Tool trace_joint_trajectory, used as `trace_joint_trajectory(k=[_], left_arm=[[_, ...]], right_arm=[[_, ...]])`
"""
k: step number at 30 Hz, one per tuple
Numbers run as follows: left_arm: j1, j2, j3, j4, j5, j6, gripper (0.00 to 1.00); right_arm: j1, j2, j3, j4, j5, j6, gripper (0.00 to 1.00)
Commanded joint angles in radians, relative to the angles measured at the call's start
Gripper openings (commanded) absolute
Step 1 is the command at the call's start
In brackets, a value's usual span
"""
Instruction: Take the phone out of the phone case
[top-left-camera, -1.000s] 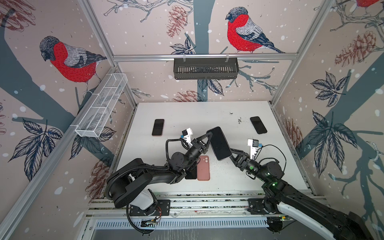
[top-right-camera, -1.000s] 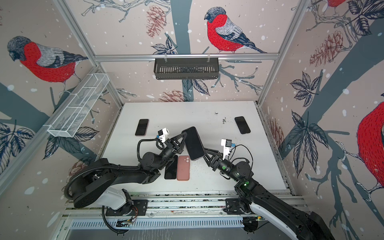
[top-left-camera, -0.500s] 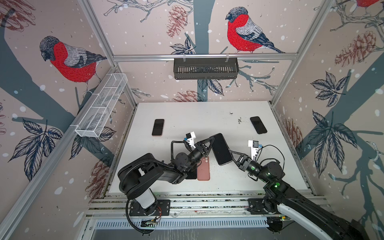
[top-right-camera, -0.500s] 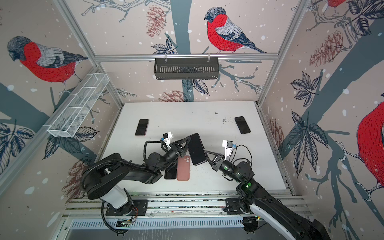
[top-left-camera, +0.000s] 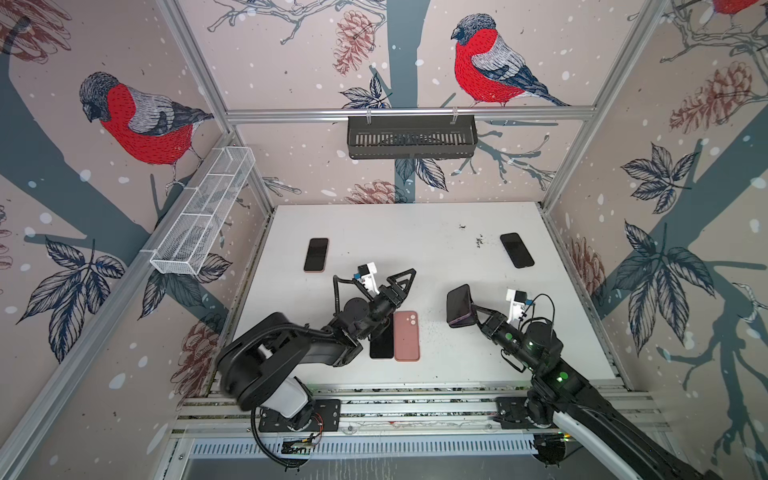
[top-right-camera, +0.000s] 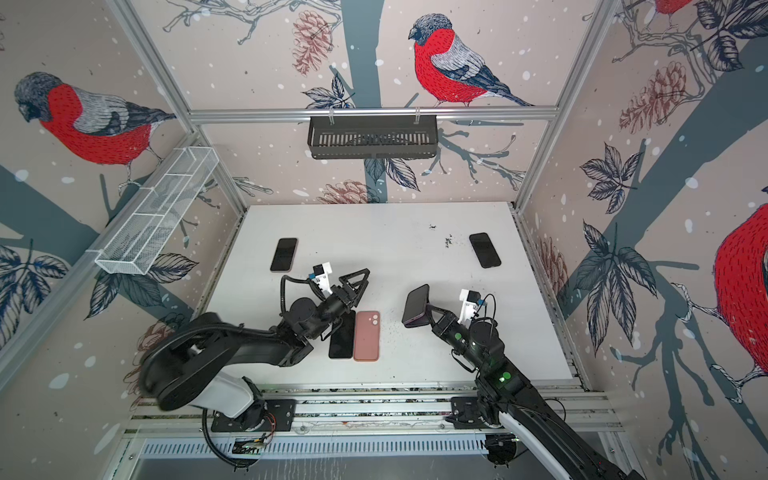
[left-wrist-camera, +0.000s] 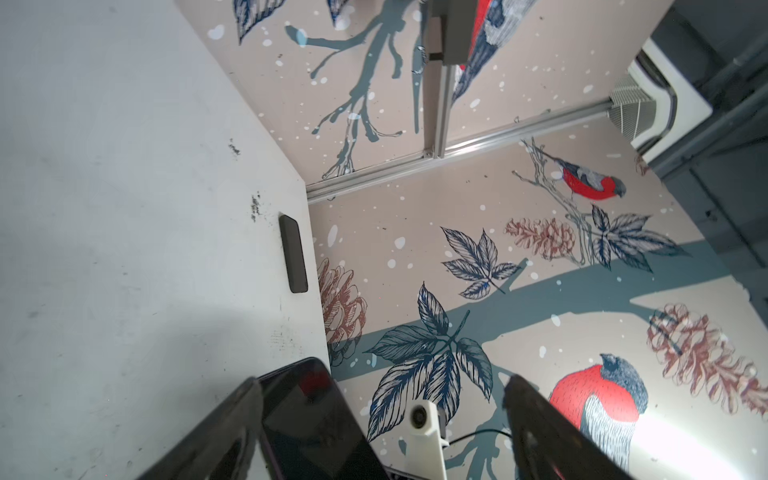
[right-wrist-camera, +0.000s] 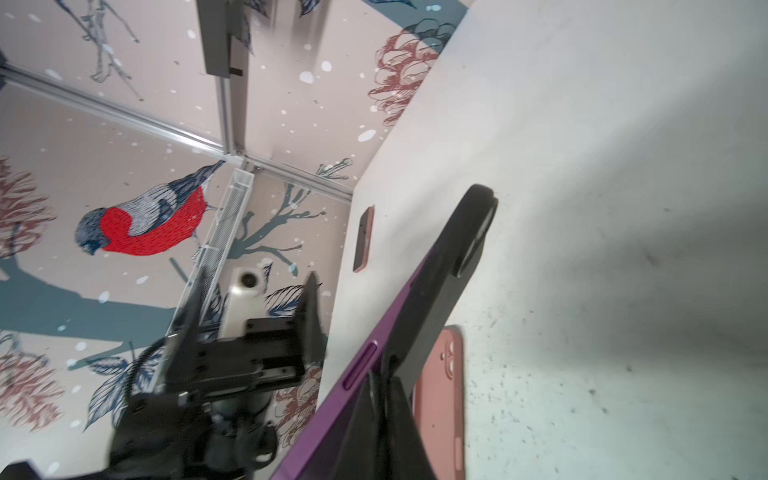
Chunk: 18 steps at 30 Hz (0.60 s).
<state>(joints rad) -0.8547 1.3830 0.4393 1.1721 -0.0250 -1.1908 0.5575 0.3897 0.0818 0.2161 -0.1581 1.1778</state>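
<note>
Extraction looked unfinished: right fingers (right-wrist-camera: 399, 436) clamped the purple-edged phone (top-left-camera: 458, 305) aloft; left fingers (left-wrist-camera: 540, 428), wide and empty nearby, likely had to pry next.

Robot lab cell: alu frame (top-left-camera: 407, 113), bird-print walls (top-left-camera: 291, 62), white table (top-left-camera: 415, 232), 2 arms (top-left-camera: 299, 345) (top-left-camera: 540, 353) on base rail (top-left-camera: 415, 409)

I closed the right gripper (top-left-camera: 473, 311) onto the phone (top-left-camera: 459, 305), which a second earlier had hung above the far end of the pink case (top-left-camera: 406, 336), pinched by the left gripper (top-left-camera: 388, 286). Then I let the left jaws spread wide, and the phone came free of them. The right arm carried it off to the right of the pink case, clear of it, and tipped it until it showed nearly end-on in both top views. The left gripper, now empty, drew back over the pink case's far end.
</note>
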Motion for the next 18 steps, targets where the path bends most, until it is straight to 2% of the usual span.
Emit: trace_joint_trajectory(k=[1,2,5,8,10,14,18], left_arm=[[-0.135,-0.166,0.178,-0.626,-0.234,0.461,0.92],[-0.185,-0.194,0.235,-0.74,-0.305,0.552,0.92],[-0.263,-0.204,0.333,-0.919,-0.302,0.713,0.86],[-0.376,-0.123,0.421,-1.051,-0.354,0.85,0.79],[-0.43,-0.057,0.462,-1.077,-0.38,0.918,0.75],[-0.472,0.057,0.552,-1.134,-0.356,0.97,0.67],[-0.477,0.129,0.612,-1.157,-0.37,0.993,0.67]], right_arm=[[-0.019,0.001,-0.001,0.022,0.001,-0.003,0.0],[-0.022,0.001,-0.003,0.019,0.0,-0.004,0.0],[-0.027,0.005,-0.018,0.04,-0.011,0.006,0.0],[-0.028,0.008,-0.02,0.041,-0.015,0.007,0.0],[-0.028,0.008,-0.02,0.04,-0.017,0.007,0.0],[-0.028,0.005,-0.017,0.034,-0.02,0.006,0.0],[-0.028,0.003,-0.018,0.034,-0.02,0.006,0.0]])
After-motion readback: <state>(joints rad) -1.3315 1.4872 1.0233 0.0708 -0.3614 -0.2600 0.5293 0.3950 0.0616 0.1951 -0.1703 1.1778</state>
